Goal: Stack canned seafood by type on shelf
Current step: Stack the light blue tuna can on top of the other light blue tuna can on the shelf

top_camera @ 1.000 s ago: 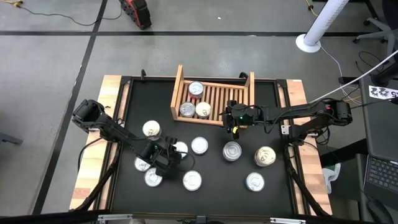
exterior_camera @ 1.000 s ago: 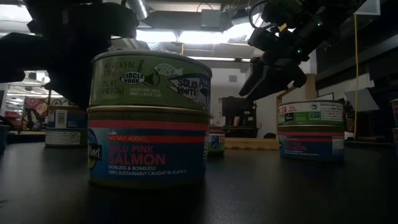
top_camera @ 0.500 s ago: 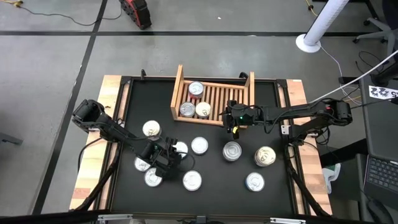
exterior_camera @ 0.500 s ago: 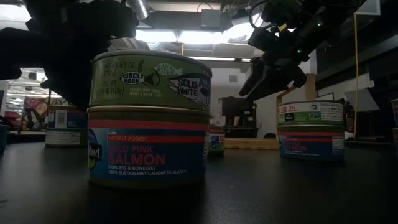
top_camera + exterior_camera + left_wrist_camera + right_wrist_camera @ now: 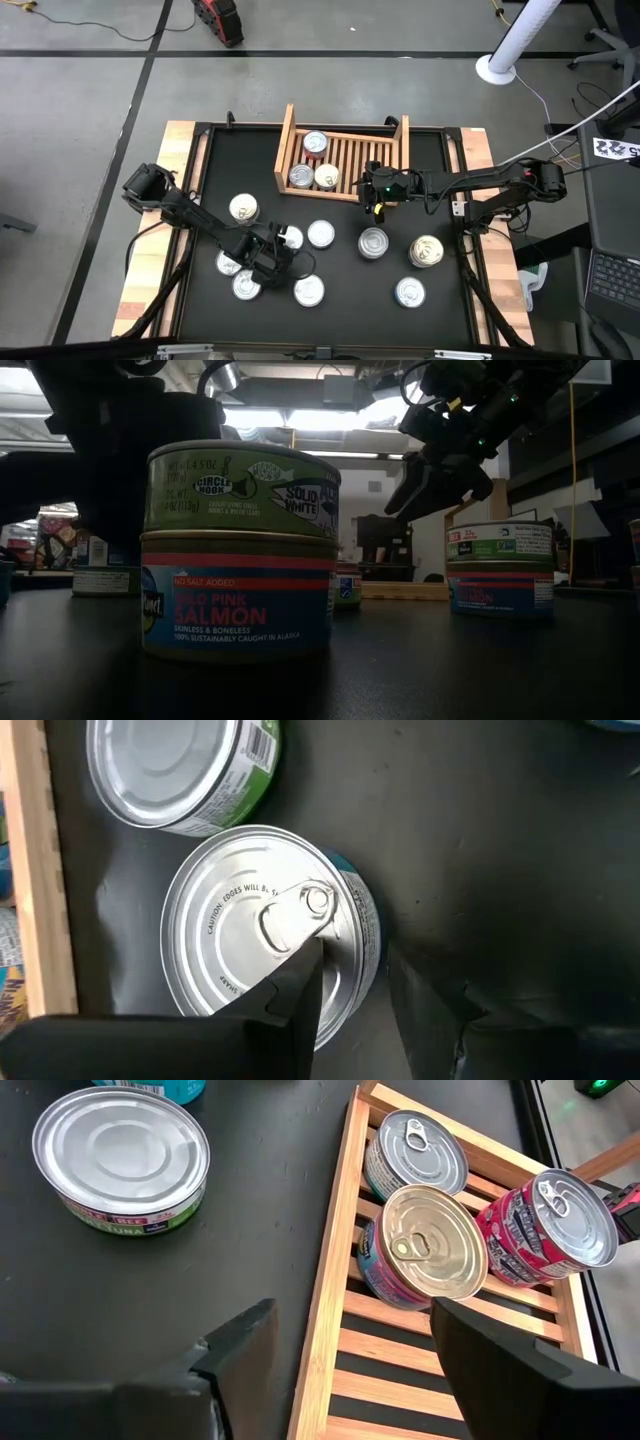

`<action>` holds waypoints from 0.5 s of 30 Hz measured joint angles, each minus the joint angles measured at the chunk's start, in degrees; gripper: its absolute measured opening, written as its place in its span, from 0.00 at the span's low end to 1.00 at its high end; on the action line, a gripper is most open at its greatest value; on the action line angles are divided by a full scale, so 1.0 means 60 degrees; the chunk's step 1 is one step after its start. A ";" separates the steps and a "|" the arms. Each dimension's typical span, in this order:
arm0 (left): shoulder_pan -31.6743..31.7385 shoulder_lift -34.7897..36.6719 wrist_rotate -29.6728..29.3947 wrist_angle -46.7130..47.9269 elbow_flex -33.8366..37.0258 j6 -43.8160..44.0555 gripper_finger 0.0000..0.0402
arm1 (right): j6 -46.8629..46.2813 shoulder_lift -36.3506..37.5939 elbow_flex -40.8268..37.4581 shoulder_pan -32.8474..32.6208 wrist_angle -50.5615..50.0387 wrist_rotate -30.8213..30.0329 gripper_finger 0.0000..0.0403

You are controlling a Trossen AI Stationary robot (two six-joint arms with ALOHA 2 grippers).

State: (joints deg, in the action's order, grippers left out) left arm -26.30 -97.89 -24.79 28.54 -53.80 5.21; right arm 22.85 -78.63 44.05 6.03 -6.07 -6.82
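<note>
High view: a black-topped bench (image 5: 200, 200) is shown with a light wooden shelf (image 5: 287, 145) at its far middle; three tins are stood in the shelf's left part, one at the back (image 5: 315, 143) and two side by side at the front (image 5: 312, 177). Loose tins (image 5: 373, 241) are scattered over the near half of the bench. The left gripper (image 5: 275, 258) is lowered among the tins at the near left; the right gripper (image 5: 375, 187) is held at the shelf's front right corner. Low view: a green-labelled tin (image 5: 243, 490) is seen stacked on a pink salmon tin (image 5: 240, 598) in the foreground, a second two-tin stack (image 5: 500, 567) at the right, and the right gripper (image 5: 440, 478) raised above the bench. Left wrist view: the left gripper (image 5: 350, 985) is set over a blue-sided pull-tab tin (image 5: 265, 945), one finger on its lid and the other outside its rim, so the jaws are part-open and grasp nothing. Right wrist view: the right gripper (image 5: 350, 1345) hangs with jaws released and empty, spread over the shelf's edge board (image 5: 325, 1295).
</note>
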 joint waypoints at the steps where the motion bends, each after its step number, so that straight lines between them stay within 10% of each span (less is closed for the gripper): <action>1: 0.0000 -0.0007 -0.0044 0.0005 0.0000 0.0000 0.27 | 0.0000 0.0000 0.0000 0.0000 0.0000 0.0001 0.65; 15: 0.0323 -0.0018 -0.0493 0.0047 0.0004 -0.0182 0.02 | 0.0000 0.0000 0.0000 0.0003 0.0000 -0.0002 0.65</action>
State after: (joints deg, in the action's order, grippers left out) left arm -24.37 -98.00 -27.75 28.82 -53.78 4.12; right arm 22.85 -78.63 44.05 6.04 -6.07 -6.83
